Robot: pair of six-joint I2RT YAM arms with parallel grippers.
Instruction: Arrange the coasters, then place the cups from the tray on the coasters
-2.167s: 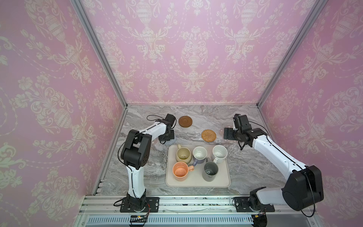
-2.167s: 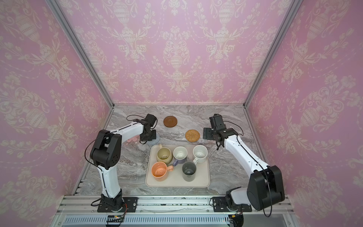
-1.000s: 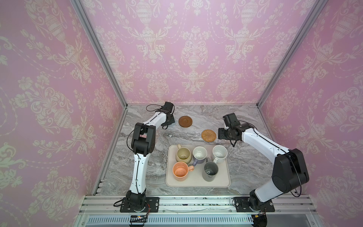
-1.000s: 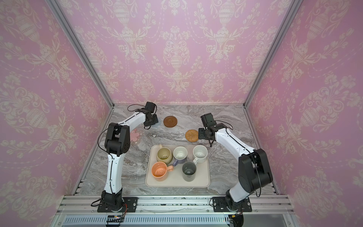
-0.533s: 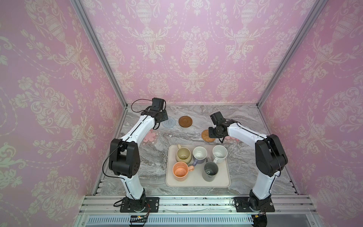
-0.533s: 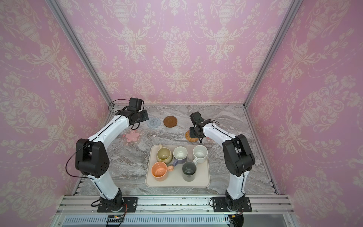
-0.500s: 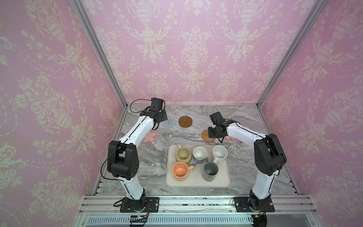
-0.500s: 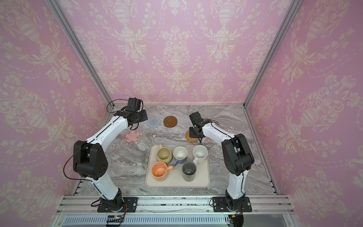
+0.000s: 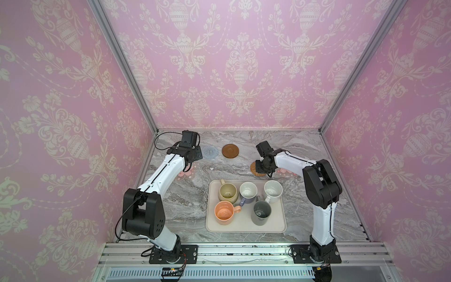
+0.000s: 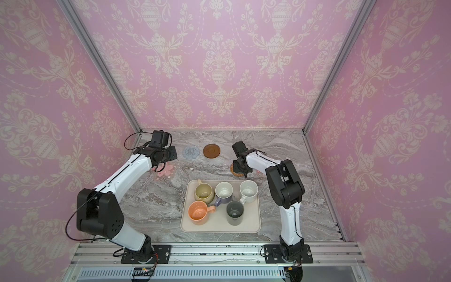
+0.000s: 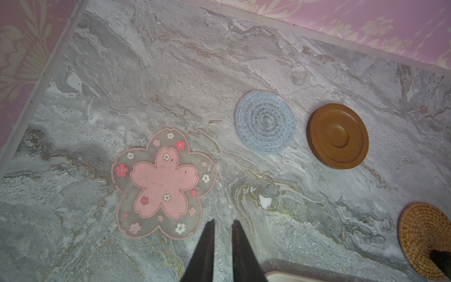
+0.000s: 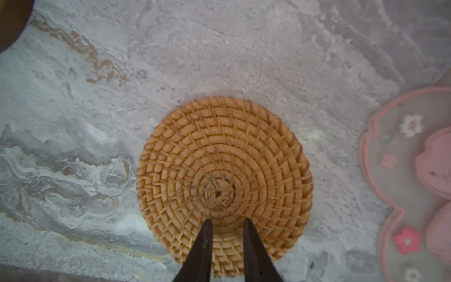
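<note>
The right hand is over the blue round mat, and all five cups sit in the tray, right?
Not quite. The right wrist view shows the right hand over the tan woven mat, not the blue mat. All five cups do sit in the tray.

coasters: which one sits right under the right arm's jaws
The tan rattan round coaster, just beyond the tray: the right gripper has its jaws over it, and it alone is woven in tan.

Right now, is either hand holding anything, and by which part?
Nothing is held. The left hand is empty; the right hand is over the rattan coaster, not gripping it.
</note>
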